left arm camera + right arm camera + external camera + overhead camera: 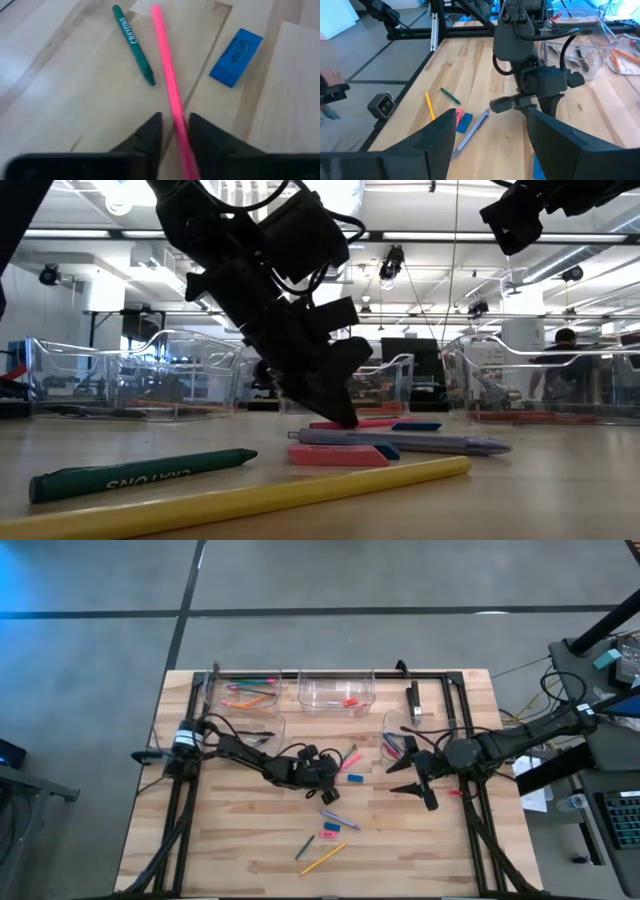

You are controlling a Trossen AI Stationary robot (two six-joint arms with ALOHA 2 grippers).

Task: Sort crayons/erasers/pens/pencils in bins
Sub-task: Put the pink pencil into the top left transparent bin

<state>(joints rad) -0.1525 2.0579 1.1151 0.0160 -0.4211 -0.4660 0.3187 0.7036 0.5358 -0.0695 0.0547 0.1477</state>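
Note:
A pink pencil (167, 75) lies flat on the wooden table, and my left gripper (175, 117) is down over its end with one finger on either side. A thin gap shows on both sides, so the gripper is open. The low view shows its fingertips (343, 412) at table height beside the pencil (375, 423). A green crayon (133, 44) and a blue eraser (236, 56) lie just beyond. In the high view the left gripper (327, 780) is at mid-table. My right gripper (420, 786) hangs open above the table's right part, holding nothing (491, 111). My left gripper comes at the pink pencil slanting down from above, its fingers (150, 135) straddling the pencil's near end (181, 135), which lies on the table. Whether either finger touches the pencil, I cannot tell.
Four clear bins stand along the far side: one with pencils (245, 690), one with an eraser (336, 690), one by the left arm (258, 728), one with crayons (402, 738). Nearer lie a grey pen (340, 818), erasers (330, 831), a green crayon (304, 847) and a yellow pencil (323, 858).

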